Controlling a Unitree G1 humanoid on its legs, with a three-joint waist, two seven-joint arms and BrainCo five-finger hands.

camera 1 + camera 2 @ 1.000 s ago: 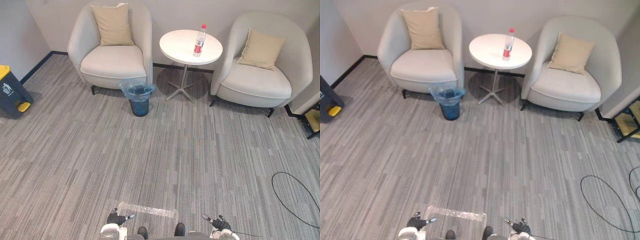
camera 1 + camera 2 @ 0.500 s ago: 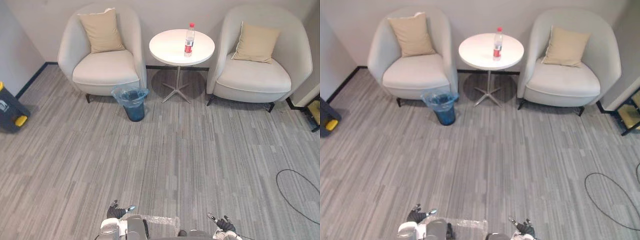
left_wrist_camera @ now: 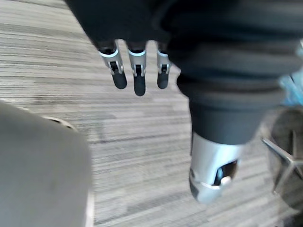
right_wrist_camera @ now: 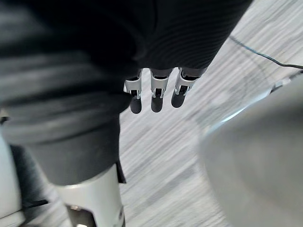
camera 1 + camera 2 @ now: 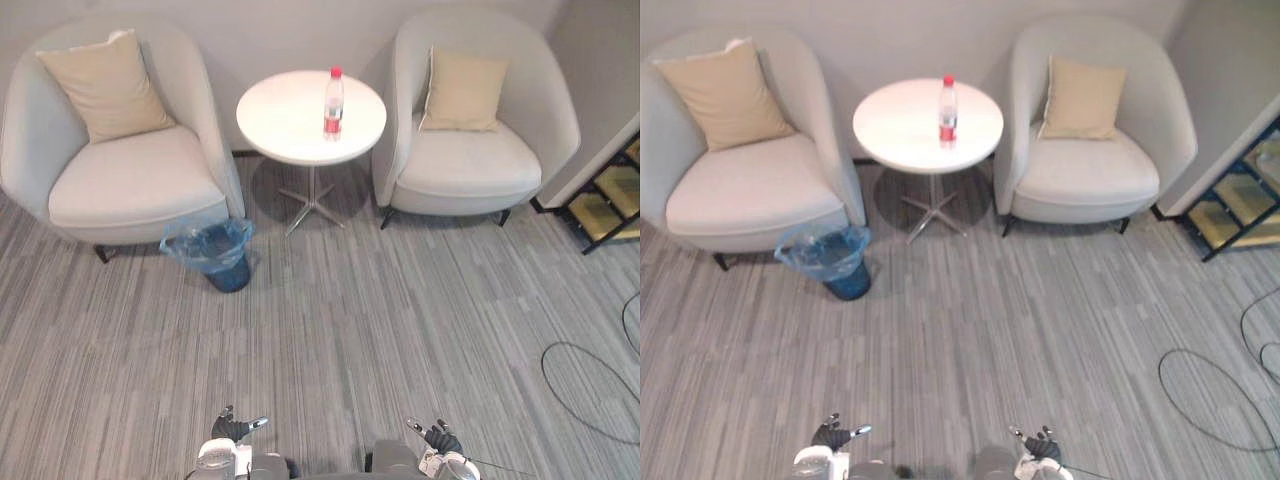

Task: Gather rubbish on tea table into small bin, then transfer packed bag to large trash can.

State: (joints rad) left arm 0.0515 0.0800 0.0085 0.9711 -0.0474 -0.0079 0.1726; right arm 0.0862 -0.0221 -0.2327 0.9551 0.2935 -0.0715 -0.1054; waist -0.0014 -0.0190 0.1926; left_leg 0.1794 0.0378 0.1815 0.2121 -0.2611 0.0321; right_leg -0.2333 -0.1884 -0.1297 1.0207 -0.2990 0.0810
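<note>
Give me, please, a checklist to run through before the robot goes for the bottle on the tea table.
1. Bottle upright on the tea table, red cap on: ok.
2. Bottle empty: cannot tell.
3. Small bin upright on the floor beside the table, blue bag lining it: ok.
4. Left robot hand open, holding nothing: ok.
5. Right robot hand open, holding nothing: ok.
6. Bottle within reach: not ok; both hands hang low, well short of the table.
</note>
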